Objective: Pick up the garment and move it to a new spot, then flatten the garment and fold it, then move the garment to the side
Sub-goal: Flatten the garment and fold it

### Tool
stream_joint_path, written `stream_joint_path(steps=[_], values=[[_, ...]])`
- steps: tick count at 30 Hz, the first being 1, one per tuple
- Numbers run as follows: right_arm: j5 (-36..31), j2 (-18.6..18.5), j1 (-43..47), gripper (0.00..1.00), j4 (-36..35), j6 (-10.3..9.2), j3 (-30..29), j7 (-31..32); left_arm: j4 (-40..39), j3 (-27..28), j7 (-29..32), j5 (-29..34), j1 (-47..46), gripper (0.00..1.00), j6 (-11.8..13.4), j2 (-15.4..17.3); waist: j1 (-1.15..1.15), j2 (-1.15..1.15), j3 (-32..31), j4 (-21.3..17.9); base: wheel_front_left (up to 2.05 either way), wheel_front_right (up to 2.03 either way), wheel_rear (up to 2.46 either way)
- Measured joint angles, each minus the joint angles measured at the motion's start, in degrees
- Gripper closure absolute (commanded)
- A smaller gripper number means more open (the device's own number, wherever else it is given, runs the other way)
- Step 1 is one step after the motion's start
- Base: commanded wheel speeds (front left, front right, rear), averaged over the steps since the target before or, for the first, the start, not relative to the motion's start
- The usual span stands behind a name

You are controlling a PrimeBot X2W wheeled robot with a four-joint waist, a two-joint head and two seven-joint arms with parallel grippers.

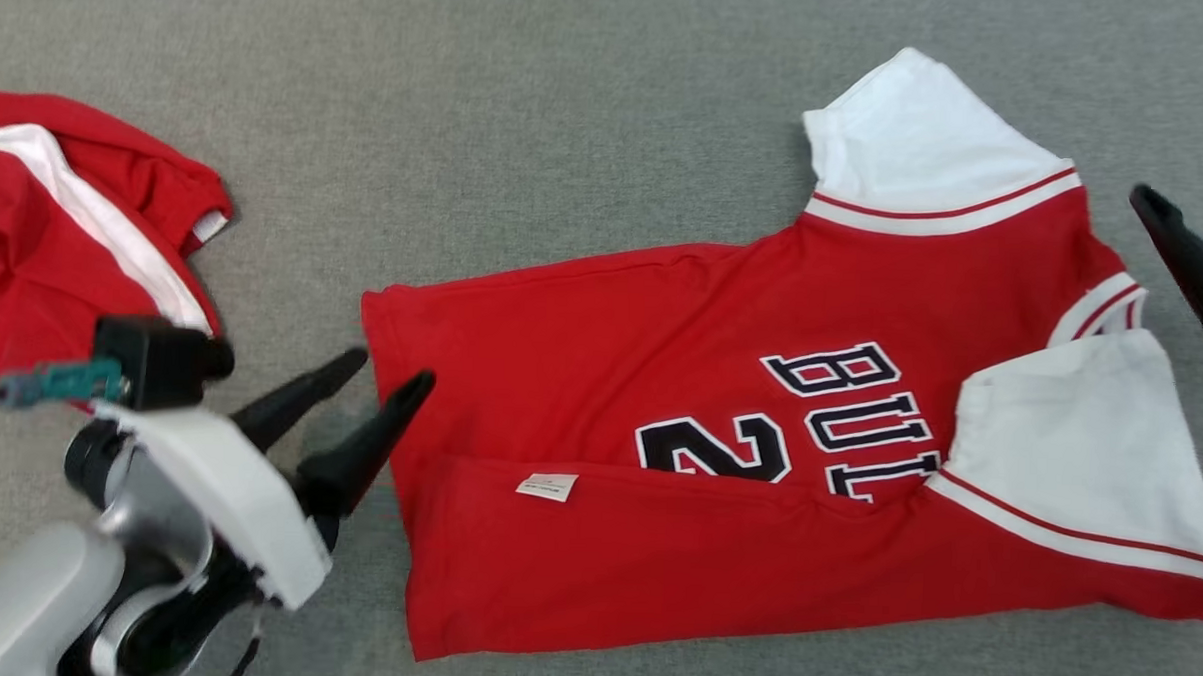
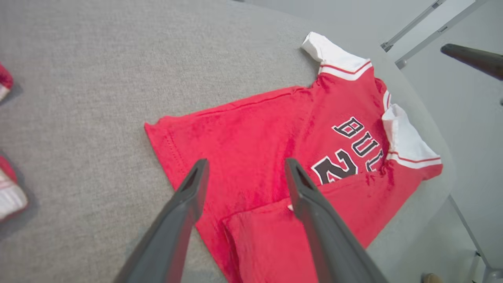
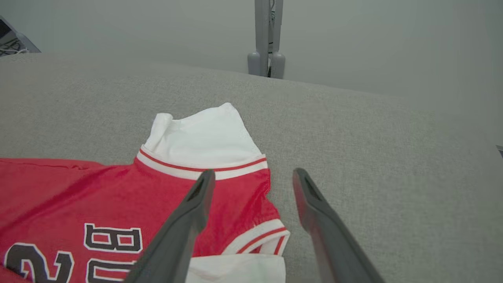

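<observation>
Garment [image 1: 660, 380] lies spread on the bench [image 1: 469, 123], long axis left to right. Left hand [image 1: 392, 368], wide and empty, is at its hem; right hand [image 1: 1189, 184], wide and empty, near its collar end.

Fingers spread wide on the left end effector [image 1: 392, 368], angled up-right; right end effector [image 1: 1187, 183] parted too, both holding nothing.

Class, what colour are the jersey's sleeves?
The sleeves are white with a red stripe, clearest in the head view.
</observation>
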Motion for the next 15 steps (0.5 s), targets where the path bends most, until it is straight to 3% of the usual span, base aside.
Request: stream_joint_path(steps=[4, 8, 15], values=[[-5.1, 3.3, -13.2, 0.0, 9.8, 0.0, 5.2, 2.4, 8.0, -2.7, 5.0, 1.2, -11.9, 0.0, -1.2, -6.9, 0.0, 0.0, 3.0, 2.8, 0.0, 0.0, 0.0], [-11.3, 6.5, -24.3, 0.0, 23.5, 0.0, 10.1, 0.5, 19.5, -7.8, 9.7, 3.6, -21.0, 0.0, -5.0, -12.9, 0.0, 0.0, 5.4, 6.9, 0.0, 0.0, 0.0], [-15.2, 6.7, -32.3, 0.0, 35.0, 0.0, 13.9, -3.2, 27.5, -10.3, 11.4, 4.8, -26.4, 0.0, -9.3, -16.3, 0.0, 0.0, 8.3, 10.2, 0.0, 0.0, 0.0]])
